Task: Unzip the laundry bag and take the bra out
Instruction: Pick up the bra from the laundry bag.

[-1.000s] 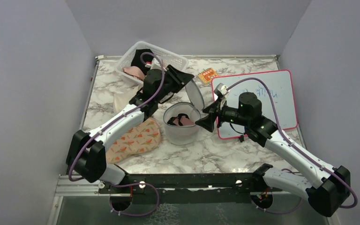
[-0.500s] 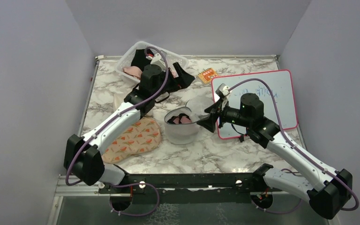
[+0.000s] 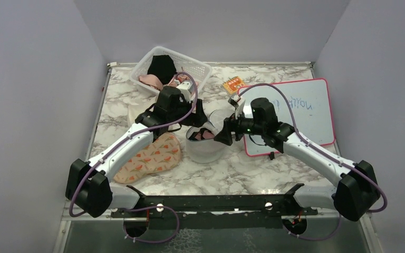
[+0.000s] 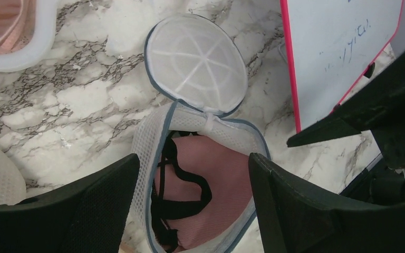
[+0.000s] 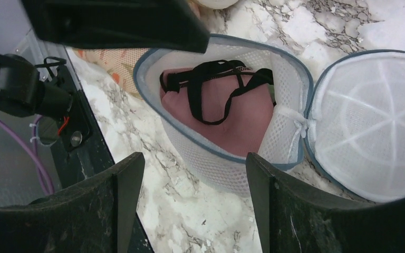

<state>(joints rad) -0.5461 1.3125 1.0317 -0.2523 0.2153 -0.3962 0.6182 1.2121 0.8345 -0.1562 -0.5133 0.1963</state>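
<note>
Around the bag we see a white basket point(image 3: 200, 68) of clothes at the far left and a floral pouch point(image 3: 150, 158) just beside the bag on its near left. A whiteboard point(image 3: 300, 113) lies to the right, with a small orange packet point(image 3: 233, 84) on the far side. The left gripper point(image 4: 192, 158) and right gripper point(image 5: 194, 158) both hang over the bag's mouth, one from each side and close together. Each is released, jaws wide, grasping nothing. The whiteboard's pink edge runs close to the lid point(image 4: 195, 63). Bare marble table point(image 3: 242, 174) lies near of the bag, up to the black rail at the near edge. The laundry bag point(image 3: 204, 150) stands mid-table, unzipped, its round mesh lid folded back flat on the far right, joined at one spot. Inside lies the bra point(image 5: 242, 124), pink with black straps.
</note>
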